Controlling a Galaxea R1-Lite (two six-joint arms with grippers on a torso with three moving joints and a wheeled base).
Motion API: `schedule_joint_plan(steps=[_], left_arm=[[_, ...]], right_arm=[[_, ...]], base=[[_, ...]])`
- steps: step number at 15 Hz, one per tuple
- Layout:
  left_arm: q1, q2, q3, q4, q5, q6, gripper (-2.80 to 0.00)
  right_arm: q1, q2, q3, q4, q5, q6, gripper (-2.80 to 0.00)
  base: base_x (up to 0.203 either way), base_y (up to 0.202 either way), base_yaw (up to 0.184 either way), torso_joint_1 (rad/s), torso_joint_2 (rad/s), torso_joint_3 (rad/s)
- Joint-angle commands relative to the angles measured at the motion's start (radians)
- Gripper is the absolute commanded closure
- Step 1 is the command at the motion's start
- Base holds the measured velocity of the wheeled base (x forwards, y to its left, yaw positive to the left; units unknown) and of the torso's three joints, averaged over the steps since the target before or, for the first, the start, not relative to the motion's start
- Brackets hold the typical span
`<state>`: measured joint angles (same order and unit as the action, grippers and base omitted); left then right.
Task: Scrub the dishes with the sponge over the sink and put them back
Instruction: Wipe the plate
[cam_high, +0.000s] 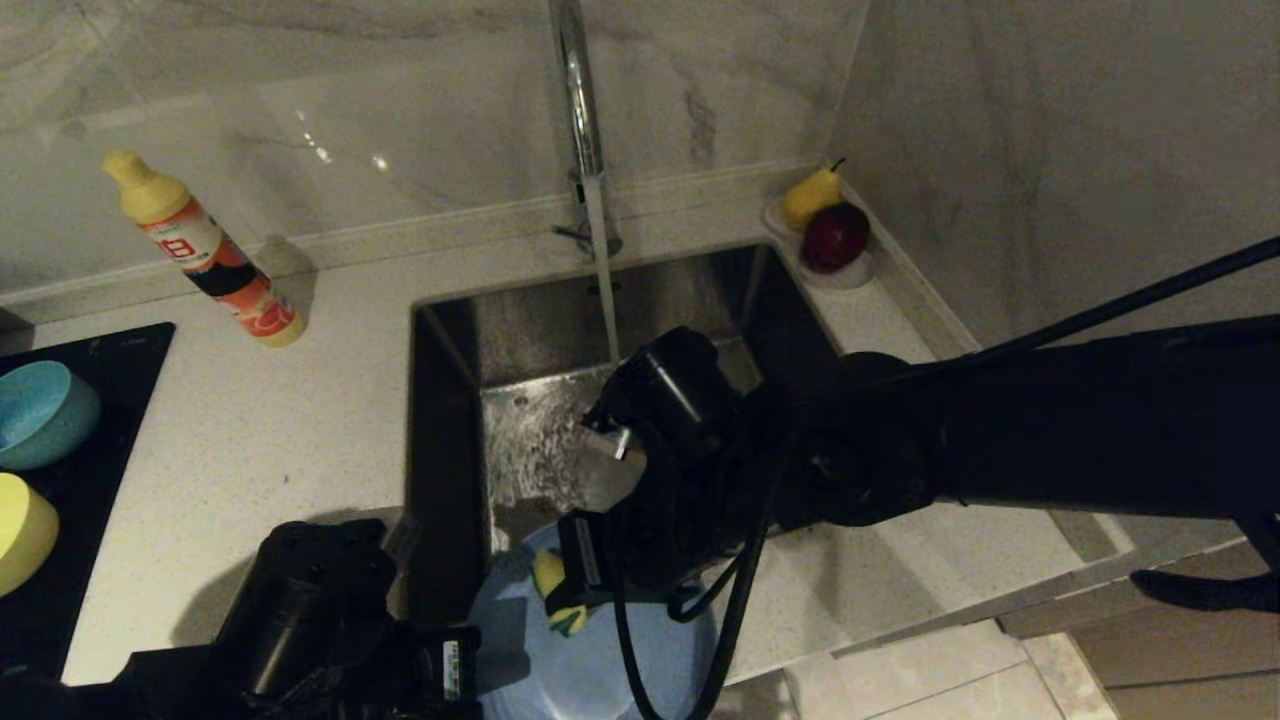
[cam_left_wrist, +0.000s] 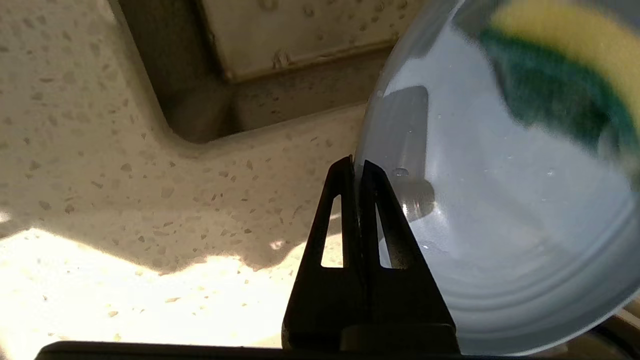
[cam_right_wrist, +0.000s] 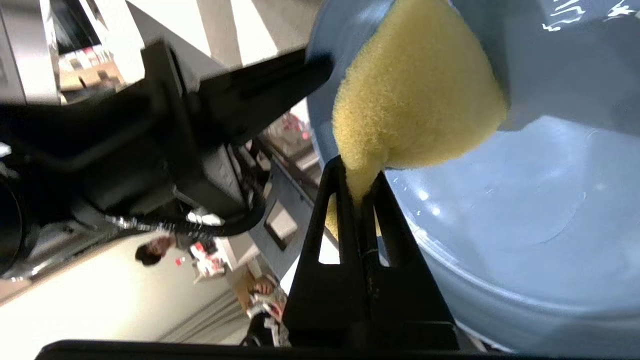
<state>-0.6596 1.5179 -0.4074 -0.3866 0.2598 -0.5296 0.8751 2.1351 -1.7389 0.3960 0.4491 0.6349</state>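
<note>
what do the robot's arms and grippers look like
Both arms are matte black with rounded, bulky joint housings. The right arm trails loose black cables, and a white label sits by each wrist. The left gripper and the right gripper each have two slim black tapered fingers with triangular cut-outs.

Head view: right arm (cam_high: 900, 450) covers much of the sink (cam_high: 520, 400) floor, drain not visible. Plate (cam_high: 560, 650) cut off by the bottom edge, its left rim behind the left arm (cam_high: 310, 610). Sponge (cam_high: 550, 590) mostly hidden under the right wrist, only a yellow-green sliver shows. Tap (cam_high: 580, 100) top cut off. Yellow bowl (cam_high: 20, 530) and teal bowl (cam_high: 40, 415) clipped at left edge, on the cooktop (cam_high: 100, 390) at desk's left end. Bottle (cam_high: 205, 250) label too small to read. Left wrist view: sponge blurred.
</note>
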Motion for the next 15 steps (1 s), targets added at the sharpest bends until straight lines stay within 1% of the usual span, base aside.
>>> schedule_joint_plan(steps=[1, 3, 5, 8, 10, 12, 15], left_arm=[[0.000, 0.013, -0.002, -0.015, 0.003, -0.004, 0.00], [0.000, 0.013, -0.005, -0.020, 0.004, -0.004, 0.00], [0.000, 0.008, 0.000, -0.020, 0.003, -0.006, 0.00], [0.000, 0.008, 0.006, -0.020, 0.003, -0.015, 0.00], [0.000, 0.001, 0.006, -0.020, 0.006, -0.017, 0.00], [0.000, -0.002, 0.006, -0.020, 0.010, -0.018, 0.00], [-0.002, -0.018, 0.013, -0.018, 0.010, -0.018, 0.00]], right_arm=[[0.006, -0.024, 0.010, 0.007, 0.005, 0.005, 0.00], [0.007, -0.029, 0.006, 0.018, 0.006, 0.001, 0.00], [0.011, 0.024, -0.002, 0.014, 0.004, -0.001, 0.00], [-0.009, 0.074, -0.013, 0.013, 0.002, 0.002, 0.00], [-0.011, 0.092, -0.044, 0.019, 0.002, 0.003, 0.00], [-0.017, 0.087, -0.047, 0.019, -0.001, 0.006, 0.00], [-0.067, 0.055, -0.048, 0.022, 0.000, 0.009, 0.00]], base=[[0.000, 0.000, 0.000, 0.000, 0.00, 0.000], [0.000, 0.000, 0.000, 0.000, 0.00, 0.000], [0.000, 0.000, 0.000, 0.000, 0.00, 0.000], [0.000, 0.000, 0.000, 0.000, 0.00, 0.000], [0.000, 0.000, 0.000, 0.000, 0.00, 0.000], [0.000, 0.000, 0.000, 0.000, 0.00, 0.000], [0.000, 0.000, 0.000, 0.000, 0.00, 0.000]])
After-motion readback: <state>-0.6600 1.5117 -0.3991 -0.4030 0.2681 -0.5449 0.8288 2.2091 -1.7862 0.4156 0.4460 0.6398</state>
